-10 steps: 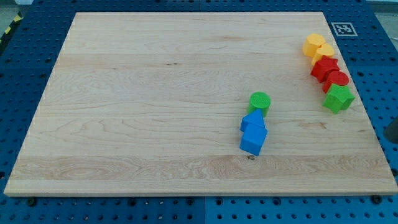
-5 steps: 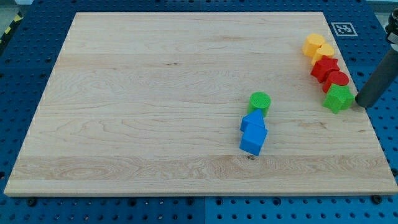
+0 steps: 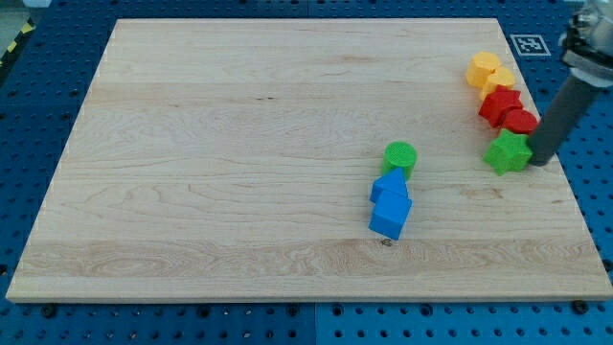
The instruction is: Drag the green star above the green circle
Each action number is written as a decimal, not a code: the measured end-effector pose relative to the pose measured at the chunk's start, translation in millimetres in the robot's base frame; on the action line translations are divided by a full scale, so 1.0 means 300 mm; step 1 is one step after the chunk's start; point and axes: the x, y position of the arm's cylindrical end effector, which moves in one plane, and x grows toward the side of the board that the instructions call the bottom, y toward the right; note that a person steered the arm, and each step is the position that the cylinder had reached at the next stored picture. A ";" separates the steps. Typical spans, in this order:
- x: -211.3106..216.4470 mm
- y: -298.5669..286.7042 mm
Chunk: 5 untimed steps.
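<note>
The green star (image 3: 508, 152) lies near the board's right edge, just below the red blocks. My tip (image 3: 537, 159) touches its right side; the dark rod rises up and to the right. The green circle (image 3: 399, 157) sits near the board's middle right, well to the left of the star, touching the top of two blue blocks (image 3: 390, 203).
Two red blocks (image 3: 507, 109) and two yellow blocks (image 3: 489, 73) form a line running up from the green star along the right edge. The wooden board (image 3: 239, 144) ends close to the right of my tip.
The rod came in from the right edge and reached the green star's right side. The star has slid a little to the left.
</note>
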 end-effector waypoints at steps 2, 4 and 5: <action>-0.005 -0.132; 0.047 -0.129; 0.047 -0.129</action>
